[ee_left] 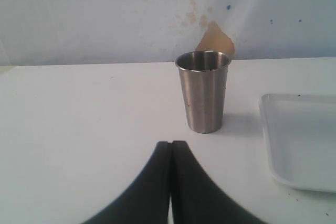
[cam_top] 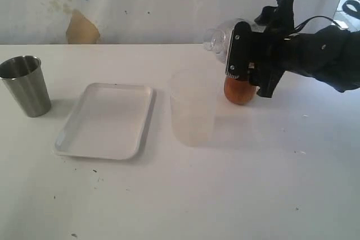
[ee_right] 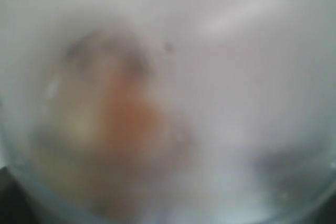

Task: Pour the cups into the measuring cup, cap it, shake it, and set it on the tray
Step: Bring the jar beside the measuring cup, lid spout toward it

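Note:
The steel tumbler [cam_top: 25, 85] [ee_left: 203, 95] stands upright at the table's left, just ahead of my left gripper [ee_left: 170, 142], whose fingers are pressed shut with nothing between them. The white tray [cam_top: 107, 119] [ee_left: 302, 140] lies bare beside it. The translucent measuring cup [cam_top: 194, 108] stands uncapped at mid-table. My right gripper [cam_top: 232, 48] hovers behind it, shut on the clear domed top [cam_top: 218, 37] [ee_right: 210, 77], which fills the right wrist view as a blur. The reddish-brown wooden cup [cam_top: 239, 89] [ee_right: 126, 114] sits on the table directly under that gripper.
A white wall [cam_top: 140, 4] with a tan patch [cam_top: 82, 29] bounds the table's far edge. The right arm [cam_top: 320, 51] reaches in from the right, above the table.

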`<state>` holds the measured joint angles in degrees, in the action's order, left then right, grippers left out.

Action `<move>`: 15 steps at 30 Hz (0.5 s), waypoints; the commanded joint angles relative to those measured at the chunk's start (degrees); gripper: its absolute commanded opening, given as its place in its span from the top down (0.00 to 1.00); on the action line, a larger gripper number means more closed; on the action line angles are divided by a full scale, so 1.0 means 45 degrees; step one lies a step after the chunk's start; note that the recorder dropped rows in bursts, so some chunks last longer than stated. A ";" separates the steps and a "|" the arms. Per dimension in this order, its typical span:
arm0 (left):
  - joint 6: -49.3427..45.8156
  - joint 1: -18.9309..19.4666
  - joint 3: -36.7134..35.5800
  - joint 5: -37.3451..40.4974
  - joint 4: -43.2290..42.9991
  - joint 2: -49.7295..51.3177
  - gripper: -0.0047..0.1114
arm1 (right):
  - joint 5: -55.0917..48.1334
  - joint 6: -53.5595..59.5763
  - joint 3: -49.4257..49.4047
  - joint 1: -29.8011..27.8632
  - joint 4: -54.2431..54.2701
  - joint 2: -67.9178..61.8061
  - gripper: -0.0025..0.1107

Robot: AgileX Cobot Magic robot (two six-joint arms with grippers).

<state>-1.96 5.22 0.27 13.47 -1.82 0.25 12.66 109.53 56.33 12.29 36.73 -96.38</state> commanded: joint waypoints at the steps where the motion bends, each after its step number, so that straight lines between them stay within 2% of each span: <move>1: 0.0033 -0.0041 -0.0060 -0.0027 0.0107 -0.0056 0.96 | 0.0682 0.0298 0.0196 -0.0076 -0.0501 0.0180 0.98; 6: 0.0033 -0.0041 -0.0060 -0.0027 0.0107 -0.0056 0.96 | 0.0454 0.0298 0.0196 -0.0076 -0.1737 0.0180 0.98; 15: 0.0033 -0.0041 -0.0060 -0.0027 0.0107 -0.0056 0.96 | 0.0696 0.0729 0.0196 -0.0076 -0.1854 0.0180 0.98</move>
<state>-1.96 5.22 0.27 13.47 -1.82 0.25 11.68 110.55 56.33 12.29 29.43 -96.38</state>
